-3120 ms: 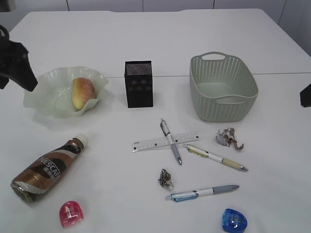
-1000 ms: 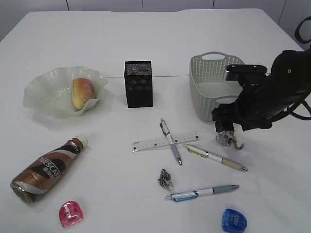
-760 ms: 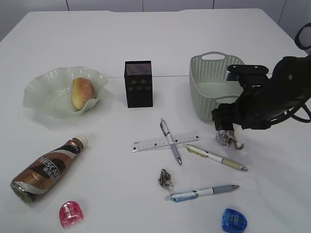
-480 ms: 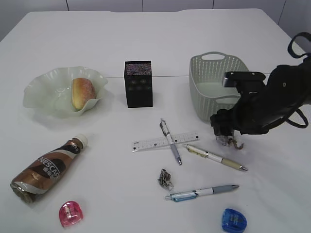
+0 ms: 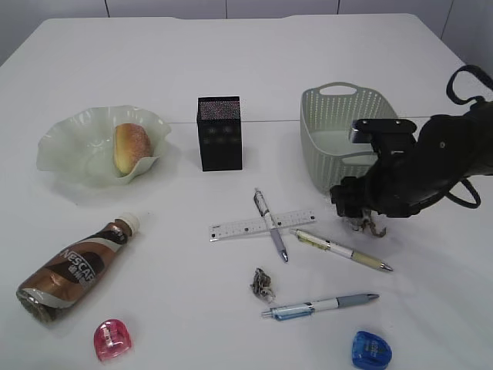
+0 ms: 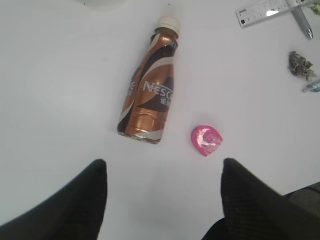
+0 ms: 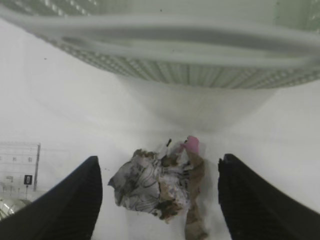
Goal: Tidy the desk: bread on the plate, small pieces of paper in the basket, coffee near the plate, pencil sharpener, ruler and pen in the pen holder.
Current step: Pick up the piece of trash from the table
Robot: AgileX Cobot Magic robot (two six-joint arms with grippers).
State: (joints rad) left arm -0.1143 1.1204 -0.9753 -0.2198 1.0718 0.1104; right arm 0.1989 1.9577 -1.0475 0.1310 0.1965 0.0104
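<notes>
The crumpled brown-and-white scrap of paper (image 7: 159, 186) was found lying on the white desk (image 5: 154, 62), just in front of the pale green perforated plastic basket (image 5: 339, 131) and not yet inside it. Over the preceding seconds the black right gripper (image 7: 159, 200) had been brought in from the right edge and lowered, so that the scrap was now framed between its two fingers, which stood apart and were not closed on anything. From this it was judged that the paper step was at the point of grasp (closing and a short lift into the basket remained). A second, smaller grey paper wad (image 5: 263, 284) was left untouched near the pens. The left gripper (image 6: 162, 200) was held spread and empty above the brown coffee bottle (image 6: 149, 95).
</notes>
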